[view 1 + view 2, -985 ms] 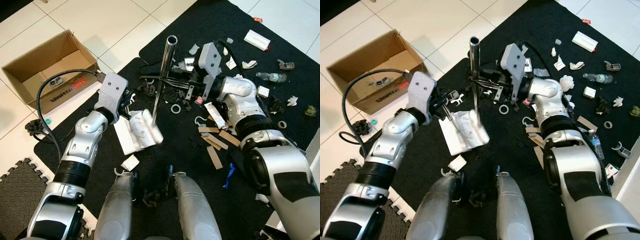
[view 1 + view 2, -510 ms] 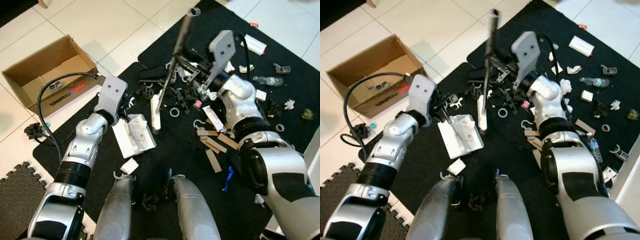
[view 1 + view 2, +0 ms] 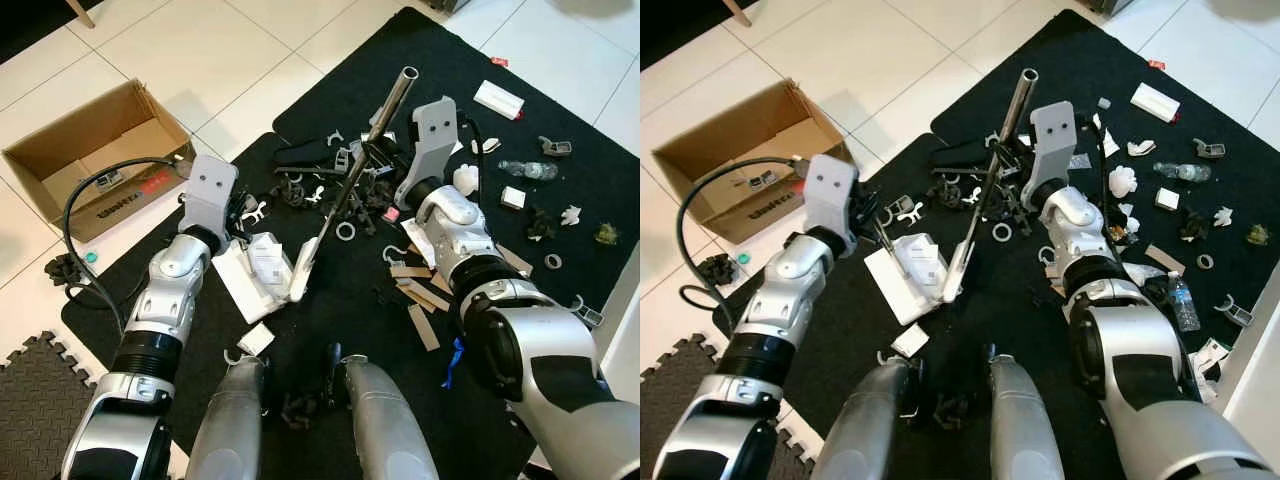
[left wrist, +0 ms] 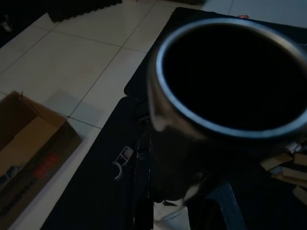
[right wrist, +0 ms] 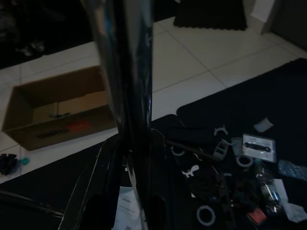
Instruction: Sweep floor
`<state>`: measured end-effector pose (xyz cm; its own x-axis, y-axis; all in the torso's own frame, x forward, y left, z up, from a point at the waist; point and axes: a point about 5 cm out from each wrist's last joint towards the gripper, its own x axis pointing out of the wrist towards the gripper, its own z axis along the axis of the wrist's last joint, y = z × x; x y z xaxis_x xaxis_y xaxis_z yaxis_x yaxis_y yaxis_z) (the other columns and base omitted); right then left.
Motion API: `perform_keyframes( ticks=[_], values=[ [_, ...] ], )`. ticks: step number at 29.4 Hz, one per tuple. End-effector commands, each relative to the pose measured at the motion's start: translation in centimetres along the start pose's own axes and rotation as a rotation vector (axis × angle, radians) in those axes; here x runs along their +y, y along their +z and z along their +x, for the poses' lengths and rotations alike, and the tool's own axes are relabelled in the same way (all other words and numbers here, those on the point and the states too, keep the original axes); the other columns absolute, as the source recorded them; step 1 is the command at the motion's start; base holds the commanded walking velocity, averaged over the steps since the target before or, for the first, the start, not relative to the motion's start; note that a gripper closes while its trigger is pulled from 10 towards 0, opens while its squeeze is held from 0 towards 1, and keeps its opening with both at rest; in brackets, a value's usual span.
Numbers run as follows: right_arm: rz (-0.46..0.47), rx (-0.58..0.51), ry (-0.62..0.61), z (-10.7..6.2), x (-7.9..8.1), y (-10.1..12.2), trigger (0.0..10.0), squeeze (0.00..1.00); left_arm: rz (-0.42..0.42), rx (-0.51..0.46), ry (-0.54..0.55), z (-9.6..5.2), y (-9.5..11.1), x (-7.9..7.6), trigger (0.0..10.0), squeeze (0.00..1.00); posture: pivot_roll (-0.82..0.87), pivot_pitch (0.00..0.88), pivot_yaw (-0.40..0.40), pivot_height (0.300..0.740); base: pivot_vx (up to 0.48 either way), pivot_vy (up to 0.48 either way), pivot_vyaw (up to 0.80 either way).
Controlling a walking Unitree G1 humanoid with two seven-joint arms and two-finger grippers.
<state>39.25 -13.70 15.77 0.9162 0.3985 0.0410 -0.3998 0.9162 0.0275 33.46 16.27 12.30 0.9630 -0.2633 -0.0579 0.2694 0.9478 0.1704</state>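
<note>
Black mat [image 3: 350, 290] covers the floor under the robot, its near-left edge running diagonally against white tile [image 3: 200, 40] that lies bare toward the upper left. A cardboard box [image 3: 90, 160] sits open on that tile, just off the mat's edge, with a cable [image 3: 75, 215] looping between it and the left arm. The mat's right half is crowded with litter [image 3: 500, 180]: white scraps, rings, brown strips and a plastic bottle. Its near middle, just ahead of the robot's legs, holds far less.

The broom [image 3: 345, 195] is a metal tube with a white head [image 3: 303, 268]. Its long axis slants from that head, low on the mat and resting against a white dustpan, up and away to the right, where the open tube end [image 3: 408, 73] points toward the camera's upper right. The right gripper [image 3: 368, 160] is on the shaft about halfway up, above a clump of black and white bits; its wrist view shows the shaft running close between its fingers, so it looks clamped on the broom. The left gripper [image 3: 245, 215] is at the dustpan's handle, above the pan; whether its fingers are spread or pressed together cannot be told.
</note>
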Motion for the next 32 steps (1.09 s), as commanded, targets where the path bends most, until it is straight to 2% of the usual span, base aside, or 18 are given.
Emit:
perform_keyframes(
  ticks=[1, 7, 9, 10, 12, 14, 18, 20, 23, 29, 32],
  values=[
    [0.053, 0.059, -0.020, -0.1, 0.3, -1.2, 10.0, 0.00, -0.076, 0.046, -0.004, -0.6, -1.6, -0.3, 10.0, 0.00, 0.11, 0.175, -0.061, 0.740, 0.000, 0.000, 0.00],
    [0.064, 0.078, -0.018, -0.1, 0.6, -1.5, 10.0, 0.00, -0.061, 0.042, -0.002, -0.5, -1.5, -0.1, 10.0, 0.00, 0.11, 0.161, -0.059, 0.740, 0.000, 0.000, 0.00],
    [0.035, 0.070, -0.004, -0.1, 0.8, -1.4, 10.0, 0.00, -0.041, 0.012, 0.035, -0.7, -1.3, -0.2, 10.0, 0.00, 0.10, 0.149, -0.060, 0.740, 0.000, 0.000, 0.00],
    [0.002, 0.030, -0.002, -0.2, 0.9, -1.3, 10.0, 0.00, -0.066, 0.013, 0.059, -0.8, -1.6, -0.4, 10.0, 0.00, 0.10, 0.145, -0.064, 0.740, 0.000, 0.000, 0.00],
    [0.002, 0.030, -0.002, -0.2, 0.9, -1.3, 10.0, 0.00, -0.066, 0.013, 0.059, -0.8, -1.6, -0.4, 10.0, 0.00, 0.10, 0.145, -0.064, 0.740, 0.000, 0.000, 0.00],
    [-0.019, 0.019, -0.018, -0.3, 0.8, -1.3, 10.0, 0.00, -0.110, 0.020, 0.065, -1.0, -1.9, -0.6, 10.0, 0.00, 0.09, 0.139, -0.069, 0.740, 0.000, 0.000, 0.00],
    [-0.012, 0.011, -0.113, -0.5, 0.1, -1.2, 10.0, 0.00, -0.154, 0.034, 0.089, -1.2, -2.3, -0.8, 10.0, 0.00, 0.09, 0.124, -0.073, 0.740, 0.000, 0.000, 0.00],
    [0.031, 0.003, -0.140, -0.6, -0.2, -1.3, 10.0, 0.00, -0.131, 0.027, 0.089, -1.2, -2.3, -0.9, 10.0, 0.00, 0.09, 0.119, -0.074, 0.740, 0.000, 0.000, 0.00],
    [0.036, -0.001, -0.118, -0.7, 0.0, -1.5, 10.0, 0.00, -0.107, 0.010, 0.094, -1.3, -2.1, -0.9, 10.0, 0.00, 0.09, 0.111, -0.075, 0.740, 0.000, 0.000, 0.00],
    [-0.037, -0.004, -0.134, -1.0, 0.2, -2.0, 10.0, 0.00, -0.111, -0.001, 0.140, -1.1, -1.9, -0.8, 10.0, 0.00, 0.09, 0.087, -0.077, 0.740, 0.000, 0.000, 0.00],
    [-0.031, -0.019, -0.136, -1.0, 0.2, -1.8, 10.0, 0.00, -0.111, -0.005, 0.157, -1.1, -1.9, -0.7, 10.0, 0.00, 0.09, 0.084, -0.079, 0.740, 0.000, 0.000, 0.00]
  ],
)
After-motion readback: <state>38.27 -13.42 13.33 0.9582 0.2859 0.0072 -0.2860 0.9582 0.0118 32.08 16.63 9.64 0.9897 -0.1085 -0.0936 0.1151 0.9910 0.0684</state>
